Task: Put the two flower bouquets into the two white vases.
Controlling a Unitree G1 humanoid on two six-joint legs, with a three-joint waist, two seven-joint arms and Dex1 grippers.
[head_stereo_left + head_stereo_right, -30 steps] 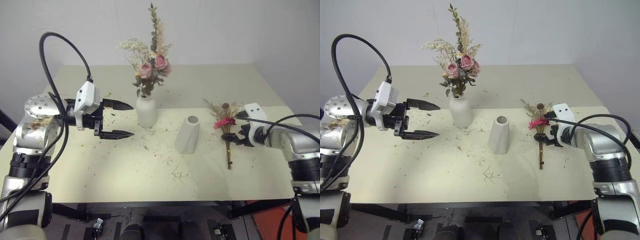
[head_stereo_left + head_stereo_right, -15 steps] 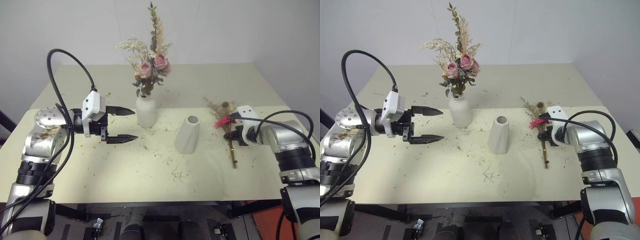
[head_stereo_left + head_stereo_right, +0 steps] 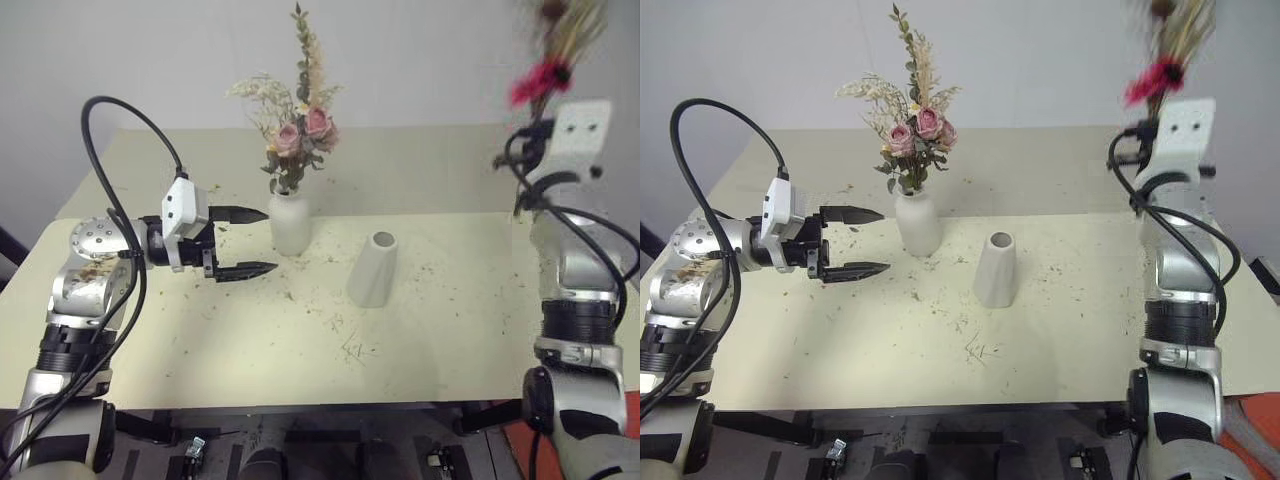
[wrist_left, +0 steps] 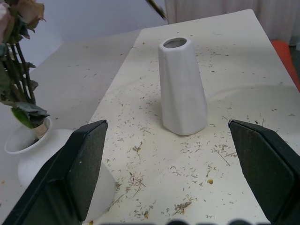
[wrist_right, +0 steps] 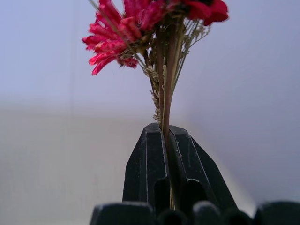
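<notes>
Your right gripper [image 5: 166, 140] is clenched on the stems of the red bunch [image 3: 545, 62], fingers [image 5: 145, 168] pressed together around them. The arm is raised at the bench's right edge, and the bunch stands upright above the wrist, magenta flower [image 5: 115, 42] and beige grasses up against the wall behind. It hangs well apart from both vases.

Your left gripper [image 3: 240, 241] is released, jaws spread wide, pointing toward the right across the bench [image 3: 430, 320]. It hovers just left of the bottle vase [image 3: 291, 222], not touching it, nothing between the fingers [image 4: 262, 164].

Rose bunch [image 3: 296, 130]: seated in the bottle vase, stems down the narrow neck, pink roses and cream sprigs standing upright above it. This vase sits toward the middle rear of the bench.

Cone vase [image 3: 374, 268]: upright, mouth open and showing nothing inside, right of the bottle vase and slightly nearer to you. In the left wrist view it stands between the two open fingers, well beyond them.

Bench surface: scattered with dried crumbs [image 3: 350, 345] and bits of stem, thickest in front of the two vases.

Status: one bunch placed; the second is held in the air, not yet at the cone vase.
</notes>
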